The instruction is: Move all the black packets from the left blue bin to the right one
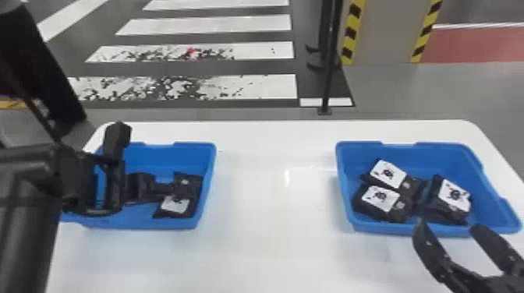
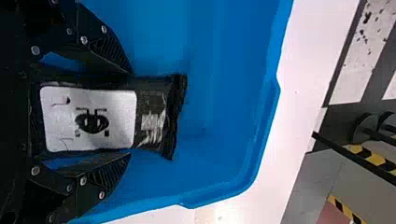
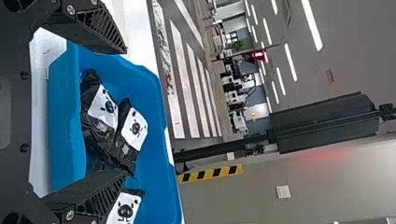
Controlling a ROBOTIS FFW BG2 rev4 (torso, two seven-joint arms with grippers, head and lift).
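well, crinkled packet (image 2: 152,116) between left fingers (image 1: 165,188)

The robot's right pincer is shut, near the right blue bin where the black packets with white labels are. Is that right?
Not quite: the right pincer is open, as its spread fingers show in the head view. The right blue bin near it does hold black packets with white labels.

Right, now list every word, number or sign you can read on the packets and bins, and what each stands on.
None can be read.
White label on the black plastic packet in the left blue plastic bin: dark drawing; the print beside it is too small to read.
Three white labels in the right blue plastic bin: dark drawings; no legible words.
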